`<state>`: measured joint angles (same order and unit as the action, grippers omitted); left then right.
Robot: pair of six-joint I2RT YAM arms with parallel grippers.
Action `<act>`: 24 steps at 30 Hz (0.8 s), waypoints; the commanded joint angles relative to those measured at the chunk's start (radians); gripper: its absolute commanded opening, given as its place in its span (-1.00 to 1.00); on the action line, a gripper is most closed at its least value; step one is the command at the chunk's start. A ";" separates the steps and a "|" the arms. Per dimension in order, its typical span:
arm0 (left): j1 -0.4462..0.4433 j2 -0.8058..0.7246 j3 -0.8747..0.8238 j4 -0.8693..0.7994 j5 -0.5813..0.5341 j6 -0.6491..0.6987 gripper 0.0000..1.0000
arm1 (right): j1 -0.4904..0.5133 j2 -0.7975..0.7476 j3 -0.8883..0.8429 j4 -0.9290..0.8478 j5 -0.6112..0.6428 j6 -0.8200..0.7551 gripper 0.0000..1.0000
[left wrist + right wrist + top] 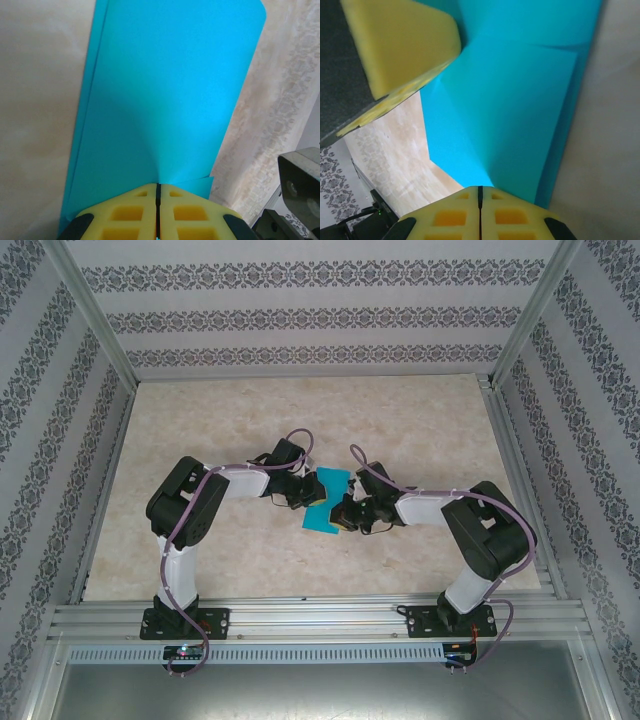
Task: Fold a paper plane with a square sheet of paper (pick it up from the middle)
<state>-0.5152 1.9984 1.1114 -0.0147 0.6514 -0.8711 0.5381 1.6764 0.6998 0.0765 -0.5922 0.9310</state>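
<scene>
You see both arms bent inward over the marble-patterned table (420,420), and their grippers meet near its middle. Between them is the sheet of paper (325,505), turquoise-blue and already folded, so it looks like a rectangle and not like a square.

The left gripper (303,492) is at the 10 o'clock side of the sheet and the right gripper (347,512) is at its 4 o'clock side. In the left wrist view the two yellow fingers (127,215) are pressed together at 6 o'clock, with the edge of the paper pinched in the seam between them. From there the sheet runs up toward 12 o'clock. Along its 9 o'clock edge you can see two layers, one a little shifted from the other. A grey part of the other arm (300,185) is at 4 o'clock.

In the right wrist view the yellow fingers (447,217) are also closed at 6 o'clock and they clamp the paper in the same way. Here a diagonal crease crosses the sheet, and a second layer lies over it toward 1 o'clock. One yellow finger of the left gripper (405,45) is at 10 o'clock and touches the paper.

I cannot tell if the sheet rests on the table or hangs just over it.
</scene>
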 commanded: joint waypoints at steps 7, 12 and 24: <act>0.006 0.034 0.006 -0.073 -0.058 0.024 -0.79 | -0.018 0.059 -0.068 0.014 -0.002 -0.002 -0.87; 0.006 0.033 0.007 -0.076 -0.058 0.025 -0.79 | -0.018 0.053 -0.074 -0.053 0.031 -0.029 -0.88; 0.006 0.034 0.009 -0.077 -0.056 0.025 -0.79 | -0.002 -0.065 0.024 -0.078 -0.040 -0.038 -0.84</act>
<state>-0.5152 1.9984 1.1133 -0.0185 0.6510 -0.8707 0.5220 1.6051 0.6971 0.0078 -0.5972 0.9066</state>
